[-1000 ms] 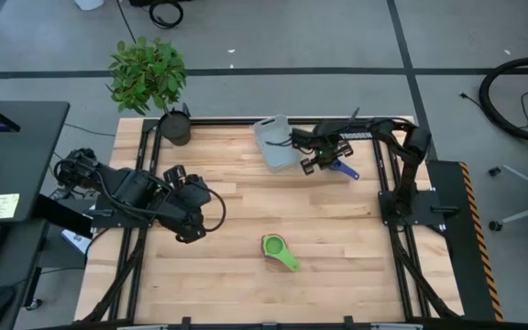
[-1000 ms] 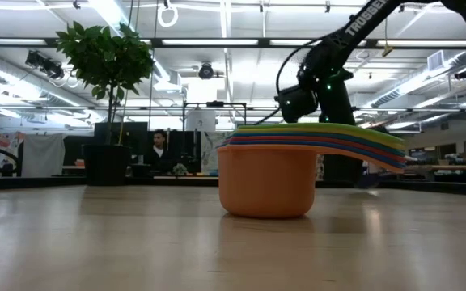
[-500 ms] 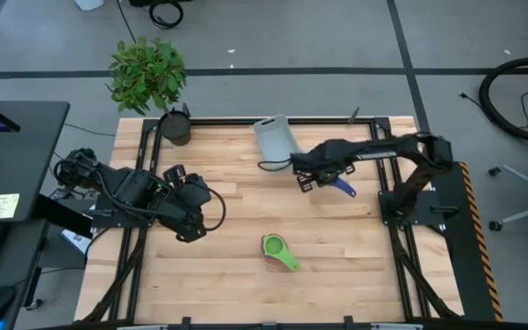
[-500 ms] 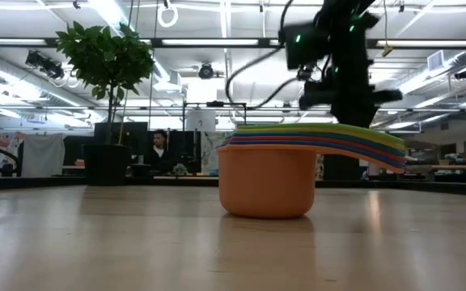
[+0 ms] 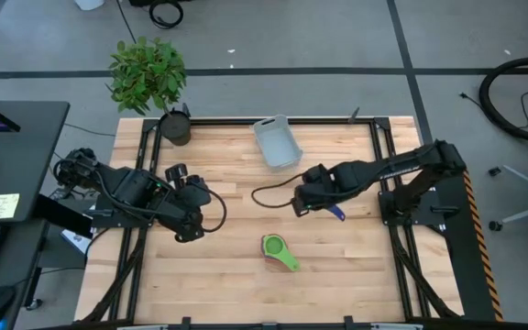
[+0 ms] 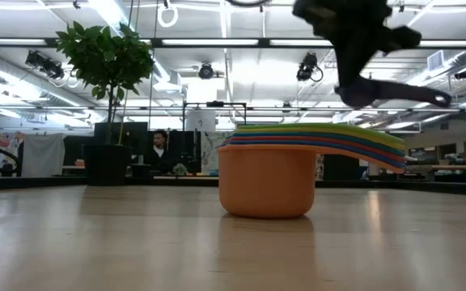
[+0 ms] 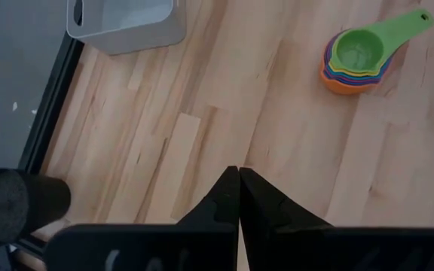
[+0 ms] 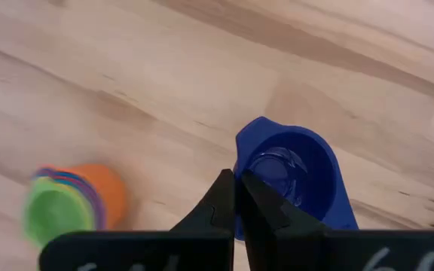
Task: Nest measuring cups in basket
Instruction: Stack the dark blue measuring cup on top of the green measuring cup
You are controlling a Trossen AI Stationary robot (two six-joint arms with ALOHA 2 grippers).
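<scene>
- From above, the wooden table carries a pale grey basket near its far edge, lying well apart from a stack of cups topped by a green one, which sits closer to the near edge.
- The right gripper reaches over the middle of the table, between basket and stack, its fingers pinched together. A blue cup shows just beside it, partly under the arm; it is hard to tell from here whether the fingers have it.
- The left gripper waits over the left part of the table, fingers closed with nothing between them. A potted plant stands at the far left corner.
- Level with the table top, the stack of cups fills the middle: an orange cup at the bottom, coloured rims and handles fanned out above it. The right arm hangs blurred above it, with a flat handle sticking out sideways. A person sits far back in the room beside the plant.
- The left wrist camera shows its own fingers pressed shut over bare wood, with the stack of cups, the basket and the dark pot farther off.
- The right wrist camera shows its fingers closed tight against the rim of the blue cup, apparently pinching it; the stack of cups lies blurred beyond on the wood.
</scene>
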